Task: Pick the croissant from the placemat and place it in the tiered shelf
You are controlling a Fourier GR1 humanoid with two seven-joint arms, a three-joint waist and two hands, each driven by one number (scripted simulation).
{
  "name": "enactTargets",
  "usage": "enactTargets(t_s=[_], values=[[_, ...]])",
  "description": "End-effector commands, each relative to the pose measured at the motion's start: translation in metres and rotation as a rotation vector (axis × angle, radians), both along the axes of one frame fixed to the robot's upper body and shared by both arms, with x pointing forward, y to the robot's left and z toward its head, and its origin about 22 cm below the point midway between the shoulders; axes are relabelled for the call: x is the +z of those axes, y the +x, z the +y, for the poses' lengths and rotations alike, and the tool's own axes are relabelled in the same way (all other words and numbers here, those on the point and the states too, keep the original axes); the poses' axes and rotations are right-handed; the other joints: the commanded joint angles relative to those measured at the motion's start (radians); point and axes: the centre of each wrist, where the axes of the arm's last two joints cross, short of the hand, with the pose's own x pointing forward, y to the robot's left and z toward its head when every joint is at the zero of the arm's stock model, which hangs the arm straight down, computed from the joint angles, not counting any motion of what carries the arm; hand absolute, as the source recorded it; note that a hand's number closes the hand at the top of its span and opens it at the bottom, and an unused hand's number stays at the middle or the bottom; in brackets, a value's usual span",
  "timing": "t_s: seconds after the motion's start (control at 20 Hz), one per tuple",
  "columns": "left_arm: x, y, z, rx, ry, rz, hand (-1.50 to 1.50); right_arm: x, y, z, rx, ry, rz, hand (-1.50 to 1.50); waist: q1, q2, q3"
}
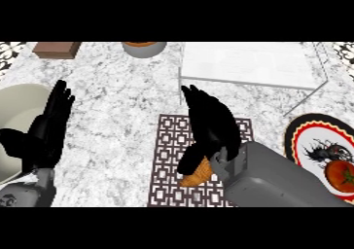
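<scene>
A single head view looks steeply down onto a marbled kitchen counter [115, 97] from the robot's own position, facing forward, away from its body. The two forearms enter from the lower edge and fill much of the near ground, so the camera sits close above them. The patterned placemat [172, 160] lies at centre bottom, the white tiered shelf [248, 63] at upper right, a decorated plate [309, 131] cut by the right edge, and a pale bowl [15, 102] cut by the left edge.
</scene>
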Motion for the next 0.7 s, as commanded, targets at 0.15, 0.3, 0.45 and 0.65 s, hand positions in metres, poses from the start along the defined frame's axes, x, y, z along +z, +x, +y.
enactTargets(t_s=[0.15,0.3,0.45,0.65], values=[[0.003,-0.005,-0.01,0.001,0.0,-0.01,0.0,-0.004,-0.003,0.055,-0.125,-0.268,0.132,-1.5,-0.01,0.0,0.004],[-0.005,-0.006,-0.004,0.001,0.008,0.001,0.0,-0.023,0.007,0.062,-0.148,-0.383,0.146,-1.5,-0.009,0.005,0.003],[0.003,0.002,-0.012,0.016,-0.003,-0.004,0.0,-0.028,0.018,0.063,-0.149,-0.486,0.171,-1.5,-0.022,0.004,0.003],[0.005,-0.011,0.004,0.021,-0.003,0.006,0.0,-0.052,0.032,0.052,-0.204,-0.57,0.253,-1.5,-0.013,-0.001,0.003]])
